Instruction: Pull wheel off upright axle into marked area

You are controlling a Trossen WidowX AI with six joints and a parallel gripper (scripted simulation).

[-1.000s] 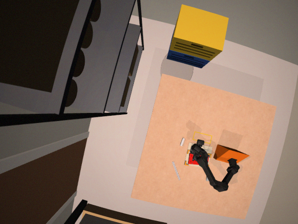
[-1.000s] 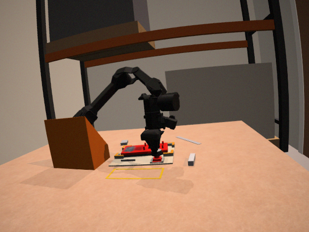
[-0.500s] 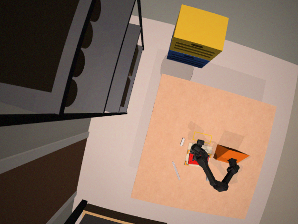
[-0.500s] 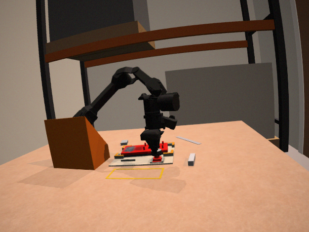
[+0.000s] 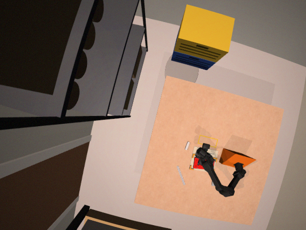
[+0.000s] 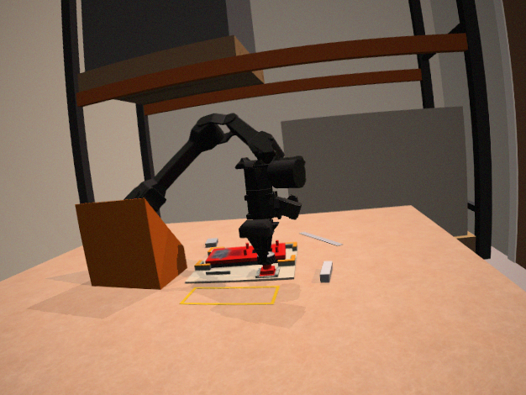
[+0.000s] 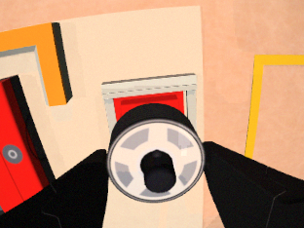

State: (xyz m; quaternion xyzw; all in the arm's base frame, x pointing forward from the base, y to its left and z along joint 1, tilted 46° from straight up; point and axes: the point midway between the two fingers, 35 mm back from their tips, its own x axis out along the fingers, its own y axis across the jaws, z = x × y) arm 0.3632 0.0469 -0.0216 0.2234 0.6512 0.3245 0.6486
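Observation:
The wheel (image 7: pixel 155 161) (image 6: pixel 268 260) is a white disc with grey spokes and a black hub, sitting on the upright axle above a red block (image 6: pixel 267 271) on the cream board (image 7: pixel 131 47) (image 6: pixel 238 275) (image 5: pixel 211 151). My gripper (image 7: pixel 155 155) (image 6: pixel 267 257) points straight down over it, its two black fingers pressed against the wheel's left and right rim, shut on it. The marked area is a yellow outlined rectangle (image 7: pixel 255 105) (image 6: pixel 229 303) (image 5: pixel 199 138) on the table beside the board, apart from the wheel.
A red plate (image 6: pixel 238 255) (image 7: pixel 14 137) (image 5: pixel 197 163) with orange corner brackets (image 7: pixel 46 54) lies on the board. An orange box (image 6: pixel 123 248) (image 5: pixel 234 157) stands by the arm's base. A small grey block (image 6: pixel 325 271) (image 5: pixel 186 145) and a thin grey strip (image 6: pixel 320 239) (image 5: pixel 181 175) lie on the table.

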